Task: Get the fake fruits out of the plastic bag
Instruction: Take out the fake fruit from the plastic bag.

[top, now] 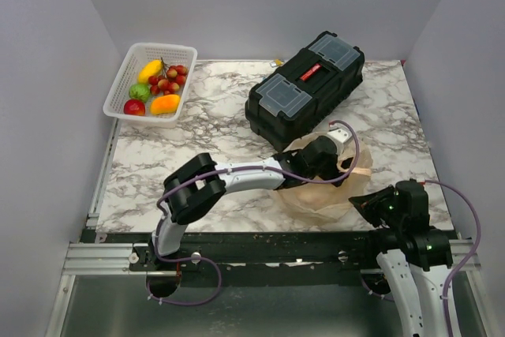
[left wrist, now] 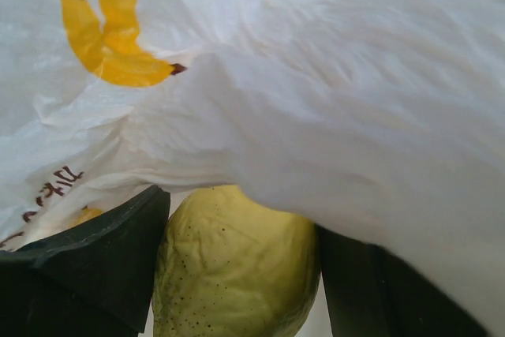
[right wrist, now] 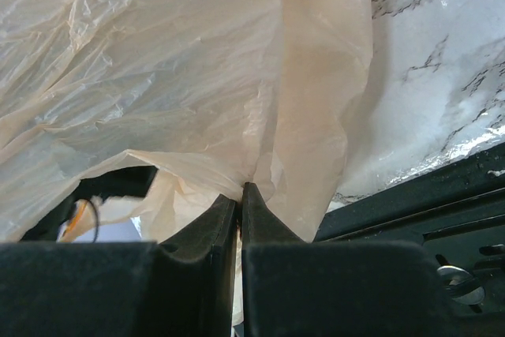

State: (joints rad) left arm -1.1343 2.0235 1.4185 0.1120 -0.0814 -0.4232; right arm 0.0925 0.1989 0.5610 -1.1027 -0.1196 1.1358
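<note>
**In the bag: left hand on a fruit, right hand pinching the plastic**

At the near right of the table (top: pixel 197 147), the bag (top: pixel 319 195) lies crumpled just in front of the black toolbox (top: pixel 304 88). Our left hand (left wrist: pixel 241 222) is deep in the bag, with plastic all around it. In the wrist view, a yellow-green fruit (left wrist: pixel 233 266) sits between the two fingers and touches both, so we're holding it. The plastic drapes over the top of the fruit and over the right finger. A yellow mark (left wrist: pixel 110 37) is printed on the plastic above.

Our right hand (right wrist: pixel 241 191) is at the bag's near right edge, jaws closed narrow on a fold of the plastic. The plastic fans up and away from the pinch.

At the far left corner, a white basket (top: pixel 117 92) holds five fruits:
- yellow fruit (top: pixel 150 70)
- berry cluster (top: pixel 170 76)
- green fruit (top: pixel 140 91)
- red apple (top: pixel 134 107)
- orange fruit (top: pixel 165 103)

We see all five well apart from the bag.
</note>
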